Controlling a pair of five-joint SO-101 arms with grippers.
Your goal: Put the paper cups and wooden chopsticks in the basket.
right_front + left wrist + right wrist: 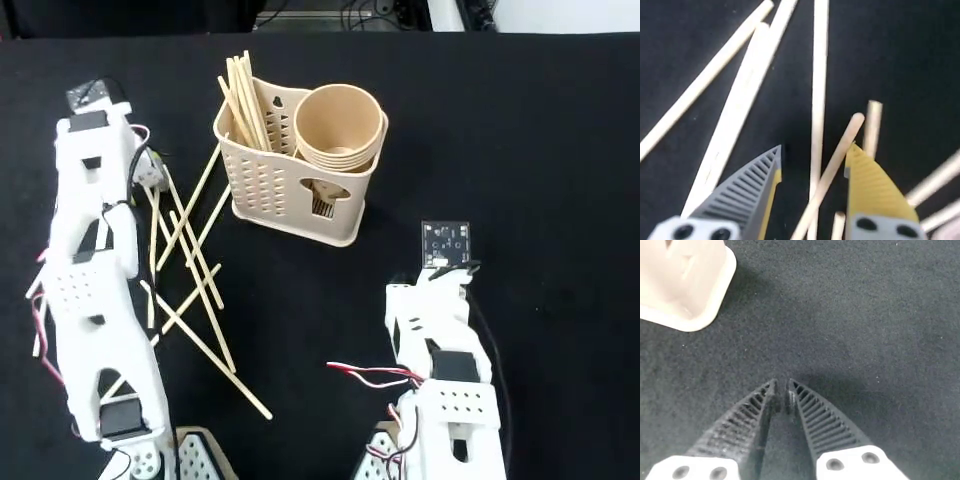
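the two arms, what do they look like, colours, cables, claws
The left arm and right arm are both built of blocky white plastic segments with perforated panels, black motors and loose red and white cables. The left claw has one grey and one yellow ribbed, tapered finger. The right claw has two dark grey ones. Both claws sit on white bases with screw holes.

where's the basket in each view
high view: basket stands far middle on the table, cups and chopsticks in it.
right wrist view: its lower corner, beyond the right gripper, jaws shut.
left wrist view: loose chopsticks under the left gripper, jaws open.
shared landmark: the black table.
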